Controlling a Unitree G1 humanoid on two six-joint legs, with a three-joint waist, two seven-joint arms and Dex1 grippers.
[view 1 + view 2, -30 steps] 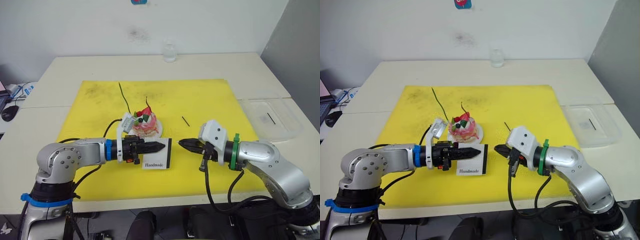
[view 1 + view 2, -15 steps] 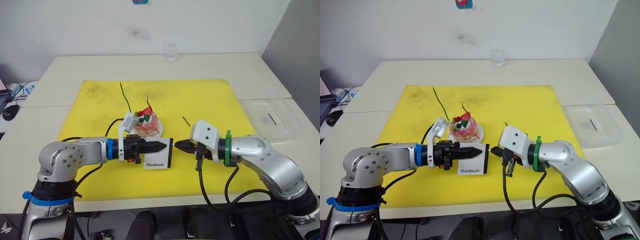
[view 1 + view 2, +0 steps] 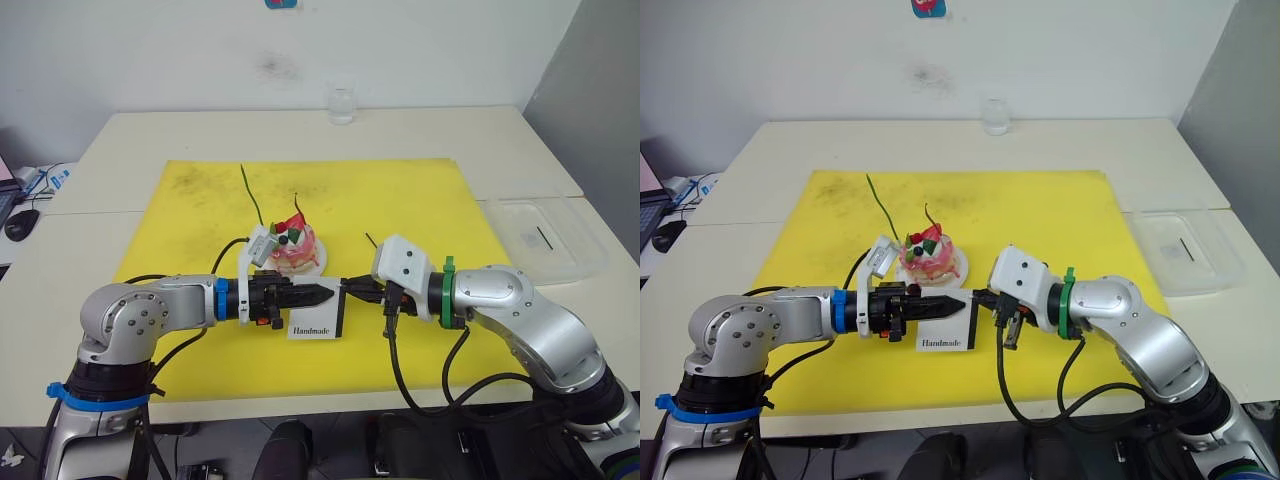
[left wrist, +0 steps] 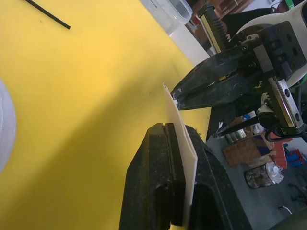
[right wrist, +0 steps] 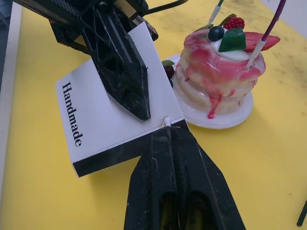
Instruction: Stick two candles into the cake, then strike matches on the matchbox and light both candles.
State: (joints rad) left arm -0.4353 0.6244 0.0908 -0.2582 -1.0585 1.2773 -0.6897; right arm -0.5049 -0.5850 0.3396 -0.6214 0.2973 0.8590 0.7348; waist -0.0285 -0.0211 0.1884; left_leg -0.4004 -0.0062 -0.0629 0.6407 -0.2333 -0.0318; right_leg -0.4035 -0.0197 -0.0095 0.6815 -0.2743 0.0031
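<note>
Head view: the left gripper (image 3: pixel 318 294) holds the matchbox (image 3: pixel 318 314) upright on the yellow mat, just in front of the cake (image 3: pixel 291 250); both candles stand in the cake. Right wrist view: the right gripper (image 5: pixel 167 125) pinches a match (image 5: pixel 167 120) against the black strip. A hard stroke could snap it or twist the box loose.

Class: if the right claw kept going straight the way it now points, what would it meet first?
The matchbox: the right claw is already at its black strip edge, pointing toward the left claw that is holding the box, so contact looks immediate.
</note>
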